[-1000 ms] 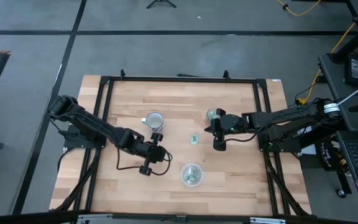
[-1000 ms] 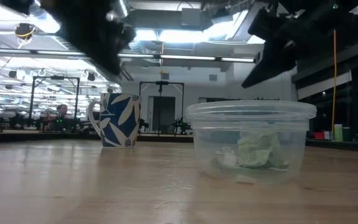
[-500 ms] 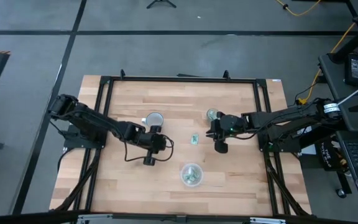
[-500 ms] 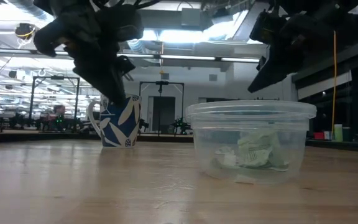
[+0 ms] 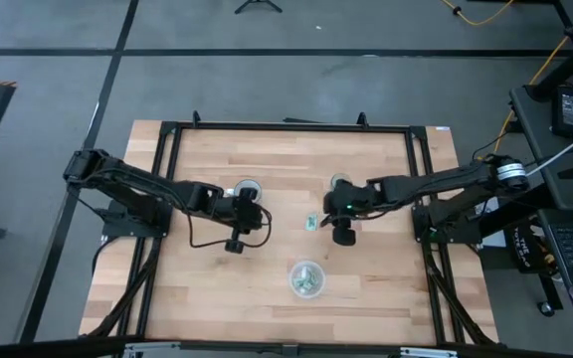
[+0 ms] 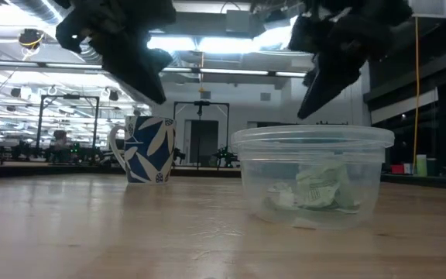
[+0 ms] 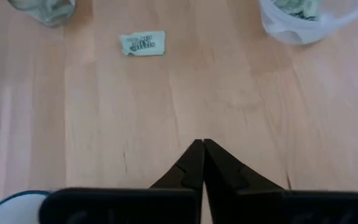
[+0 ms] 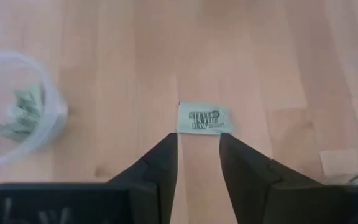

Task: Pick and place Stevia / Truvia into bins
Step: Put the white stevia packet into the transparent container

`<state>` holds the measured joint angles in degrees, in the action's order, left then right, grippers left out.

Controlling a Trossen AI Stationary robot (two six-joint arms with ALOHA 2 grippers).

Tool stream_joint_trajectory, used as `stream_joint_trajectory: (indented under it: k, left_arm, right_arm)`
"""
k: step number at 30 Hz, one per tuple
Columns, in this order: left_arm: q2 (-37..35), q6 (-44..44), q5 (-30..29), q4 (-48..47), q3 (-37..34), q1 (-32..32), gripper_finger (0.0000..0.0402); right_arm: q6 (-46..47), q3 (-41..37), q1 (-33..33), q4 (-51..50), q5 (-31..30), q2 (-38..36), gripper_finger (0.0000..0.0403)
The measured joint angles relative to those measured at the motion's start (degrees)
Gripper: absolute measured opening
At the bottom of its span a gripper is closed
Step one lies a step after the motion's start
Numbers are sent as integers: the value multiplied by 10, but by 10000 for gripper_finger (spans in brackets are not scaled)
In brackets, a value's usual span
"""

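One green and white Stevia sachet (image 8: 205, 118) lies flat on the wood, also visible in the left wrist view (image 7: 143, 43) and the high view (image 5: 310, 221). My right gripper (image 8: 197, 152) hovers open just short of it, right of it in the high view (image 5: 338, 231). My left gripper (image 7: 201, 152) is shut and empty, above the table near the mug (image 5: 235, 239). The wide clear plastic container (image 6: 312, 174) stands on the table with several crumpled sachets (image 6: 316, 190) inside. The small glass cup (image 5: 341, 184), also seen by the left wrist (image 7: 42, 9), holds some too.
A white mug with a blue leaf pattern (image 6: 145, 147) stands toward the far left (image 5: 247, 189), close to my left gripper. The plastic container (image 5: 306, 278) sits toward the near edge. A black frame (image 5: 286, 126) runs around the wooden table.
My left gripper has drawn back from beside the plastic container toward the far edge, ending close to the mug. My right gripper has opened partway, staying near the loose sachet. The sachet and both bins have stayed put.
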<state>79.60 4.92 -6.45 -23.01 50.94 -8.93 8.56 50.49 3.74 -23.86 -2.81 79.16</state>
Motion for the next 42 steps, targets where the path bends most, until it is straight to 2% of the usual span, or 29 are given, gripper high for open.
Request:
stream_joint_trajectory:
  k: [4,8,10,18,22,25,32,42]
  left_arm:
    - [-23,23,0,-8,0,11,2]
    - [-39,23,-1,-6,-5,28,1]
    - [-51,23,-1,-3,-28,33,2]
    - [-127,-11,-1,119,-159,43,2]
    - [-162,-11,-1,155,-195,42,1]
    - [-176,-9,-1,166,-216,42,2]
    - [-181,-7,-1,213,-258,42,1]
    - [-180,-17,2,216,-262,41,2]
  right_arm:
    - [-52,40,-13,-35,15,60,123]
    - [-63,70,-30,-52,16,107,123]
    - [-82,81,-36,-58,18,125,123]
    - [-122,120,-78,-72,50,198,123]
    - [-123,127,-98,-72,88,234,123]
    - [-132,127,-107,-70,92,258,123]
    - [-132,127,-108,-53,129,279,123]
    - [-116,127,-109,-22,155,279,123]
